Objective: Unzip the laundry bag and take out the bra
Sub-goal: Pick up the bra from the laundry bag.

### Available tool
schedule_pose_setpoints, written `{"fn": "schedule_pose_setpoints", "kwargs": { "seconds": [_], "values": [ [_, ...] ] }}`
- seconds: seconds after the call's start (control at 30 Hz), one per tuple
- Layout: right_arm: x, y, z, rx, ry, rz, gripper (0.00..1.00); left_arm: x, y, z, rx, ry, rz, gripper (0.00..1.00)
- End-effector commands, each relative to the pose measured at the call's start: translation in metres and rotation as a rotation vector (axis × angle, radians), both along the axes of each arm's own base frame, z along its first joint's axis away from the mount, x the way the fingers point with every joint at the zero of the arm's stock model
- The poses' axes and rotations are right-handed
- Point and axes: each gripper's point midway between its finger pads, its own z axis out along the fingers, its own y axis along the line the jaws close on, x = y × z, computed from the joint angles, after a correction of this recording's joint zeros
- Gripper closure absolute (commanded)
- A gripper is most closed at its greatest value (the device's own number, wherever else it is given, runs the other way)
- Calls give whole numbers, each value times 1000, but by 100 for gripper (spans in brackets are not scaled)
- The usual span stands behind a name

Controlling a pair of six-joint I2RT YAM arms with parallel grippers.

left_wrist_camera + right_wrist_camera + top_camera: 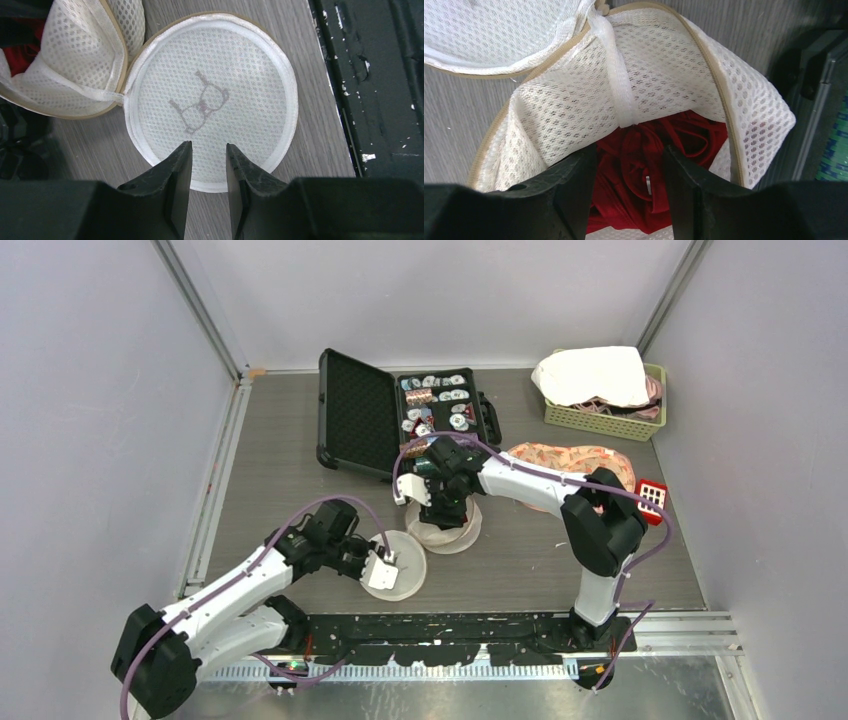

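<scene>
The laundry bag (664,75) lay unzipped in the middle of the table, nearer to its near edge. Its round lid (215,80) was folded out flat and joined to the body by one strip. The mouth of the bag pointed up. Lid and body together made a line from near-left to far-right.

One red bra (634,165) was inside the bag. The right gripper (630,150) hung over the bra with its jaws apart and was not closed on it. The left gripper (208,147) stood over the edge of the lid, jaws a little apart, holding nothing.

Behind the bag, toward the far edge, one black case (355,410) lay open. One green basket (600,422) with a white cloth (592,375) stood in the far right corner. One patterned cloth (570,457) lay near the right edge.
</scene>
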Motion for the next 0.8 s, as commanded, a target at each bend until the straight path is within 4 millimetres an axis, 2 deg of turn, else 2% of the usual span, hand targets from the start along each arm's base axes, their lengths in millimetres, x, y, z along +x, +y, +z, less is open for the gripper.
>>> {"fn": "schedule_pose_setpoints", "kwargs": {
  "seconds": [0.0, 0.1, 0.2, 0.27, 0.33, 0.53, 0.77],
  "values": [
    [-1, -2, -12, -38, -12, 58, 47, 13, -6, 1, -4, -48, -1, 67],
    [2, -1, -13, -39, -18, 52, 56, 12, -5, -1, 2, -32, 10, 65],
    [4, 3, -9, -33, -9, 41, 70, 11, -3, -2, 9, -26, 20, 65],
    [5, 7, -1, -13, -10, 33, 87, 10, -1, -2, 12, -27, 22, 66],
    [4, 13, 15, 31, -12, 26, 98, 9, 1, -3, 18, -30, 24, 66],
    [-6, 28, 74, 185, 18, -24, 99, 7, 7, -6, 36, -35, 37, 67],
    [-10, 24, 116, 310, 62, -118, 99, 9, 11, -7, 45, -20, 88, 67]
  ]
}}
